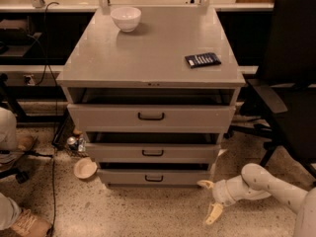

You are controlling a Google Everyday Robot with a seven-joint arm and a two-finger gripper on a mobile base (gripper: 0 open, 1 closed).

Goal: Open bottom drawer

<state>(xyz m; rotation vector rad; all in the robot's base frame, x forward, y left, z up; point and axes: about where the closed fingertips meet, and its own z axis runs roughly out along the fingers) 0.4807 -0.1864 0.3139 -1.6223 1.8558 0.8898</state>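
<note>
Since there is only the one camera view, we look down and forward at the grey cabinet [148, 48] from its front side. The bottom drawer [123, 177] is the lowest of three fronts, sitting just above the speckled floor [138, 211], under the middle drawer [118, 152] and the taller top drawer [108, 116]. Its long axis runs left to right across the picture, and its shallow front faces us, with the small black bar handle [154, 178] centred and lying along that same line. A dark gap shows above the front, so it stands a little way out of the carcass.

We see the gripper [210, 199] low at the right, just beside the drawer's right end and close to the floor, on a pale arm [266, 186] that comes in from the lower right corner. Its two fingers [213, 214] are spread apart with nothing between them. The upper one ends close by the drawer's front right corner, though we cannot tell whether it touches.

On the cabinet top we note a white bowl [126, 18] at the back left and a dark packet [203, 59] toward the right edge. A black chair [291, 83] stands to the right, and a small dish [85, 168] lies on the floor left of the drawers.
</note>
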